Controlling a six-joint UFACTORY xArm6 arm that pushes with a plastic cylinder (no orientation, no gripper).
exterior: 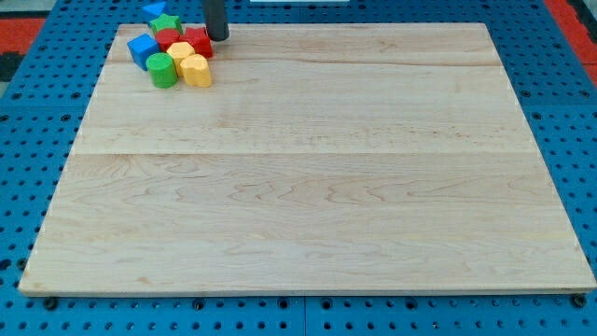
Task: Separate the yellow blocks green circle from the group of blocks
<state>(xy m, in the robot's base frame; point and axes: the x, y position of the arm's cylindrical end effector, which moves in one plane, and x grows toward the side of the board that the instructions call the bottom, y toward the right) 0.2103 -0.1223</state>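
The wooden board (308, 168) fills the view, its near edge at the view's bottom, resting on a blue pegboard table (569, 112). All the blocks sit bunched in the board's top left corner. Nearest of them are the green cylinder (161, 70) and a yellow block (196, 70), touching side by side. Another yellow block (179, 51) sits just behind, partly hidden. A blue cube (143, 49) lies at the cluster's left, with two red blocks (198, 41), a green block (166, 23) and a second blue block (154, 8) at the back; their shapes are hard to make out. The rod comes down from the view's top, upright, cut off above. My tip (217, 38) rests just right of the red block; it has no fingers and holds nothing.
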